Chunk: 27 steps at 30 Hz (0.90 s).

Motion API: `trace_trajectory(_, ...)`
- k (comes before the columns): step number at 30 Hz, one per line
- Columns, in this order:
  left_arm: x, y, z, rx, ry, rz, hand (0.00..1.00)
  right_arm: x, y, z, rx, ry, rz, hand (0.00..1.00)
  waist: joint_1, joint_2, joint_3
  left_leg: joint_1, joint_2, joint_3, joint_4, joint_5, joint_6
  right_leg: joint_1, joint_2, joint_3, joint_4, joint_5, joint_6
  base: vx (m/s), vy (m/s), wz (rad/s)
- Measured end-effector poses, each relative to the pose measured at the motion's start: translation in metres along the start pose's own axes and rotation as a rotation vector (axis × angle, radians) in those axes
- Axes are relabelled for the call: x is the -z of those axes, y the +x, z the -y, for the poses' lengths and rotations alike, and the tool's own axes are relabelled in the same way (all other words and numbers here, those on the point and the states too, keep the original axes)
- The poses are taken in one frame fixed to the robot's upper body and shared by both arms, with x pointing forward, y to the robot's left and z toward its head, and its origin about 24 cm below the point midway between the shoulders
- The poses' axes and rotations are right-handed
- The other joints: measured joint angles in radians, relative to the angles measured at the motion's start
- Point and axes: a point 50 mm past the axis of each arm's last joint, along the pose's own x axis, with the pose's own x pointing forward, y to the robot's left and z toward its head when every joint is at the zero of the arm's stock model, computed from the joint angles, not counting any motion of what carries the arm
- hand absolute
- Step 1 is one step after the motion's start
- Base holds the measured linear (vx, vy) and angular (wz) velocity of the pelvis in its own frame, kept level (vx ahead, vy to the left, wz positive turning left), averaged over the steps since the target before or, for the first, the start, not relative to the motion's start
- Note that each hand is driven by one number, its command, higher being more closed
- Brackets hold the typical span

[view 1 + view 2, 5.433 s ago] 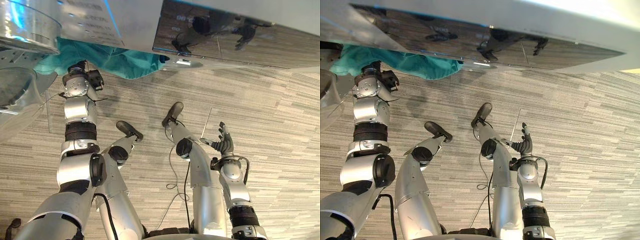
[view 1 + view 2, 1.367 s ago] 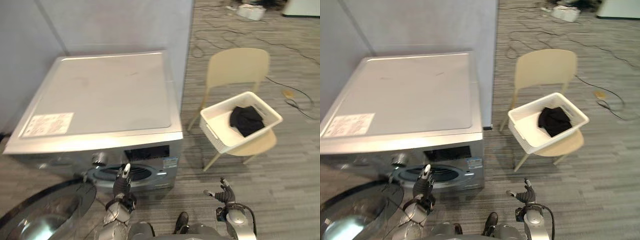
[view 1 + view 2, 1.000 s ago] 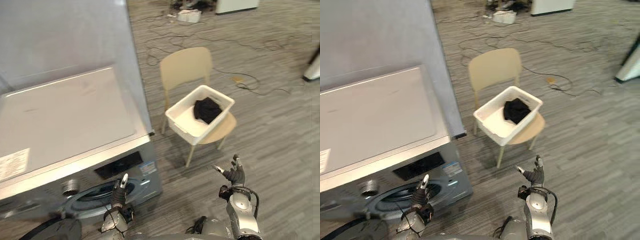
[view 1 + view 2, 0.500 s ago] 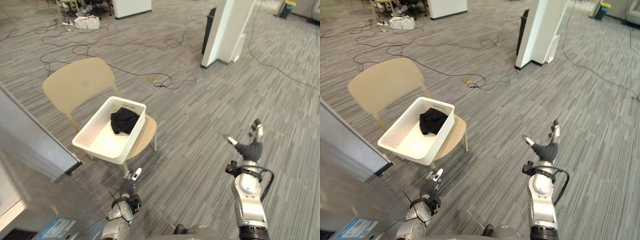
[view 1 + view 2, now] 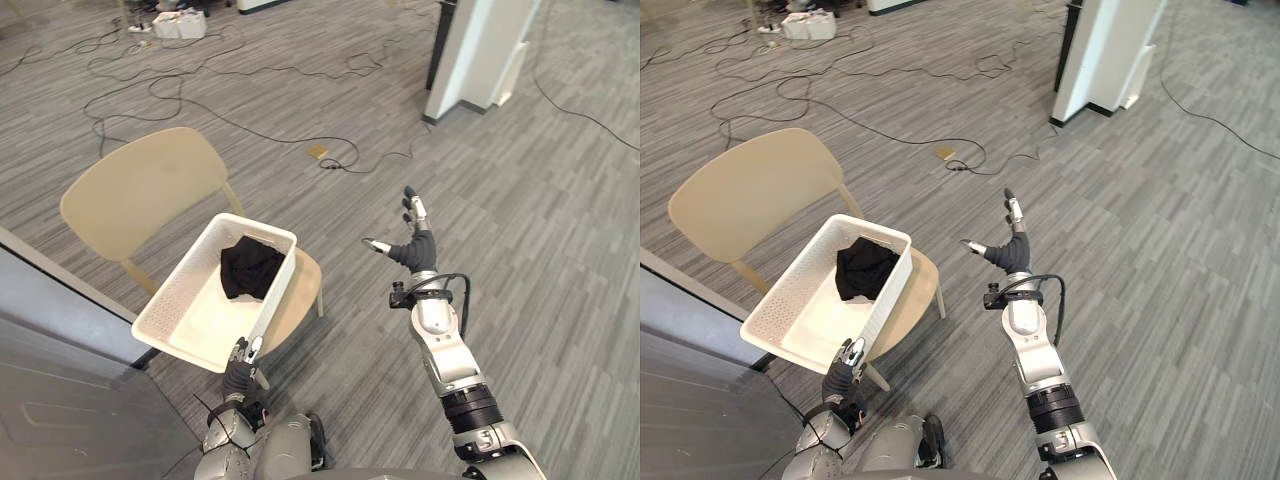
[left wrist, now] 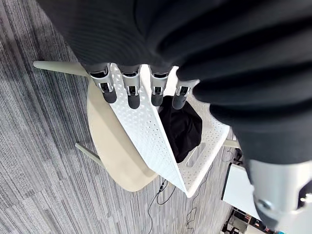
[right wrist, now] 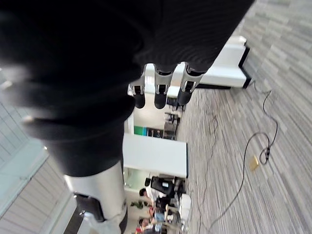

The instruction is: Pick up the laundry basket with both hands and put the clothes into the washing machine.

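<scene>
basket point(image 5: 200, 318): white, perforated, rectangular, sitting askew on the chair point(image 5: 140, 195) seat.
clothes point(image 5: 250, 268): one crumpled black piece at the basket's far end.
washer point(image 5: 70, 400): grey, just left of the chair.

Basket point(image 5: 195, 315): white plastic, matt; walls perforated with fine holes, base smooth.
Garment point(image 5: 250, 268): black cloth, matt, soft and creased.
Chair point(image 5: 145, 190): beige seat and back, smooth, low sheen; plastic or wood cannot be told.
Floor point(image 5: 560, 250): grey carpet, streaked, rough weave.
Washer point(image 5: 60, 400): grey panel, smooth, satin, metal by its look.
Left hand point(image 5: 240, 368) and right hand point(image 5: 412, 250): silver fingers with metallic sheen, dark matt tips, dark ribbed cover.
</scene>
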Motion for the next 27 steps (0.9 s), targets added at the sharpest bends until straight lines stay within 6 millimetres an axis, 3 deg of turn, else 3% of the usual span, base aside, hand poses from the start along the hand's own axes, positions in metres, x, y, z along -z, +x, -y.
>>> trace_trajectory(1,0.002,0.000,-0.002,0.004,0.025,-0.015,0.00,0.000,0.000,-0.001,-0.014,0.005,-0.001,0.00,-0.009,-0.001,-0.001,0.047,-0.020,-0.036,-0.027,-0.002,0.001,-0.036,-0.045,-0.010,0.134,-0.021,0.008,0.33,0.101,0.93)
trace_trajectory(2,0.002,0.002,0.000,0.017,0.047,-0.021,0.00,0.000,0.000,-0.001,-0.023,0.007,0.000,0.00,-0.018,0.001,-0.002,0.076,-0.035,-0.067,-0.050,-0.001,-0.001,-0.048,-0.075,-0.022,0.163,-0.036,-0.011,0.31,0.050,1.22)
trace_trajectory(4,-0.005,0.006,0.001,0.025,0.069,-0.004,0.00,-0.001,-0.001,-0.001,-0.034,0.013,0.011,0.00,-0.028,-0.016,-0.018,0.083,-0.068,-0.165,-0.068,-0.002,-0.004,-0.106,-0.132,0.010,0.104,-0.066,-0.061,0.35,-0.046,1.37)
trace_trajectory(5,-0.007,0.008,0.003,0.029,0.070,0.001,0.00,0.001,-0.002,0.001,-0.033,0.009,0.007,0.00,-0.029,-0.017,-0.019,0.079,-0.072,-0.198,-0.066,-0.004,-0.009,-0.118,-0.135,0.035,0.079,-0.068,-0.066,0.31,-0.130,1.59)
trace_trajectory(8,-0.011,0.014,0.012,0.055,0.078,0.012,0.00,0.015,-0.014,0.013,-0.025,-0.001,-0.055,0.00,-0.036,-0.023,-0.025,0.056,-0.086,-0.372,-0.039,-0.018,-0.048,-0.134,-0.126,0.237,-0.076,-0.053,-0.071,0.21,-0.183,1.57)
trace_trajectory(9,-0.007,0.014,0.010,0.049,0.086,-0.004,0.00,0.018,-0.019,0.016,-0.019,0.004,-0.067,0.00,-0.038,-0.028,-0.029,0.044,-0.095,-0.428,-0.023,-0.028,-0.070,-0.131,-0.130,0.303,-0.138,-0.034,-0.045,0.22,-0.279,1.54)
trace_trajectory(10,-0.005,0.013,0.009,0.044,0.091,-0.014,0.00,0.017,-0.022,0.017,-0.019,0.010,-0.068,0.00,-0.037,-0.034,-0.032,0.038,-0.099,-0.449,-0.016,-0.032,-0.082,-0.123,-0.134,0.325,-0.172,-0.022,-0.025,0.21,-0.354,1.32)
trace_trajectory(11,-0.003,0.012,0.005,0.030,0.098,-0.018,0.00,0.017,-0.023,0.017,-0.020,0.019,-0.067,0.00,-0.032,-0.052,-0.040,0.034,-0.101,-0.477,-0.002,-0.040,-0.112,-0.112,-0.139,0.321,-0.257,0.033,0.008,0.22,-0.451,0.98)
trace_trajectory(12,-0.005,0.011,-0.002,0.018,0.111,-0.014,0.00,0.016,-0.022,0.014,-0.021,0.027,-0.063,0.00,-0.019,-0.081,-0.053,0.030,-0.099,-0.489,-0.001,-0.043,-0.146,-0.111,-0.131,0.315,-0.319,0.131,0.006,0.22,-0.497,0.90)
trace_trajectory(13,-0.005,0.010,-0.005,0.011,0.116,-0.013,0.00,0.015,-0.021,0.014,-0.021,0.030,-0.059,0.00,-0.021,-0.088,-0.058,0.027,-0.090,-0.497,0.002,-0.047,-0.162,-0.107,-0.128,0.294,-0.325,0.108,0.026,0.20,-0.532,0.63)
trace_trajectory(14,-0.002,0.007,-0.008,-0.003,0.105,-0.018,0.00,0.013,-0.019,0.014,-0.026,0.027,-0.051,0.00,-0.020,-0.053,-0.076,0.009,-0.035,-0.530,-0.001,-0.045,-0.204,-0.079,-0.073,0.259,-0.372,0.110,0.003,0.17,-0.479,0.46)
trace_trajectory(15,-0.001,0.006,-0.011,-0.022,0.088,-0.018,0.00,0.013,-0.018,0.014,-0.032,0.023,-0.047,0.00,-0.020,-0.042,-0.081,0.002,0.003,-0.545,-0.025,-0.026,-0.235,-0.068,-0.037,0.230,-0.410,0.127,-0.022,0.14,-0.519,0.53)
trace_trajectory(16,0.000,0.004,-0.017,-0.049,0.068,-0.017,0.00,0.013,-0.018,0.016,-0.047,0.013,-0.048,0.00,-0.014,-0.039,-0.080,-0.007,0.047,-0.532,-0.086,0.019,-0.261,-0.052,-0.001,0.191,-0.446,0.137,-0.041,0.07,-0.391,0.57)
trace_trajectory(17,0.000,0.004,-0.015,-0.047,0.061,-0.018,0.00,0.014,-0.018,0.019,-0.046,0.000,-0.050,0.00,-0.020,-0.041,-0.079,-0.015,0.060,-0.516,-0.112,0.049,-0.253,-0.046,0.008,0.161,-0.456,0.137,-0.047,0.01,-0.357,1.16)
trace_trajectory(18,0.002,0.005,-0.009,-0.029,0.051,-0.023,0.00,0.016,-0.017,0.033,-0.024,-0.037,-0.050,0.00,-0.033,-0.047,-0.075,-0.043,0.081,-0.430,-0.150,0.116,-0.226,-0.040,0.017,0.085,-0.465,0.138,-0.074,-0.03,-0.312,1.46)
trace_trajectory(19,0.002,0.008,-0.002,-0.003,0.042,-0.030,0.00,0.016,-0.016,0.043,-0.008,-0.064,-0.050,0.00,-0.037,-0.054,-0.067,-0.050,0.106,-0.313,-0.191,0.163,-0.174,-0.030,0.014,0.025,-0.472,0.138,-0.089,-0.04,-0.336,1.93)
trace_trajectory(20,0.005,0.009,0.008,0.023,0.028,-0.039,0.00,0.015,-0.014,0.055,0.008,-0.105,-0.042,0.00,-0.050,-0.055,-0.050,-0.041,0.156,-0.071,-0.167,0.158,-0.111,-0.015,0.012,-0.038,-0.480,0.137,-0.109,-0.03,-0.251,1.53)
trace_trajectory(22,0.015,0.005,0.015,0.051,0.032,-0.078,0.00,0.010,-0.009,0.067,-0.002,-0.185,-0.021,0.00,-0.055,-0.035,-0.022,-0.032,0.223,0.185,-0.052,0.125,-0.063,0.012,0.013,-0.117,-0.480,0.125,-0.132,-0.03,-0.152,1.39)
trace_trajectory(23,0.017,0.002,0.018,0.074,0.033,-0.083,0.00,0.008,-0.006,0.077,-0.008,-0.245,-0.015,0.00,-0.051,-0.029,-0.020,-0.033,0.233,0.252,-0.024,0.122,-0.058,0.015,0.009,-0.154,-0.480,0.124,-0.133,-0.04,-0.070,1.14)
trace_trajectory(25,0.024,-0.004,0.015,0.076,0.045,-0.102,0.00,0.004,-0.002,0.083,-0.025,-0.321,0.002,0.00,-0.052,-0.016,-0.019,-0.038,0.221,0.268,-0.049,0.126,-0.064,0.022,0.004,-0.204,-0.481,0.122,-0.132,-0.05,0.021,0.82)
trace_trajectory(27,0.030,-0.011,0.008,0.074,0.058,-0.128,0.00,0.001,0.007,0.094,-0.037,-0.433,0.011,0.00,-0.056,-0.021,-0.015,-0.025,0.125,0.245,-0.185,0.160,-0.077,0.015,-0.042,-0.276,-0.478,0.111,-0.110,-0.07,0.114,1.02)
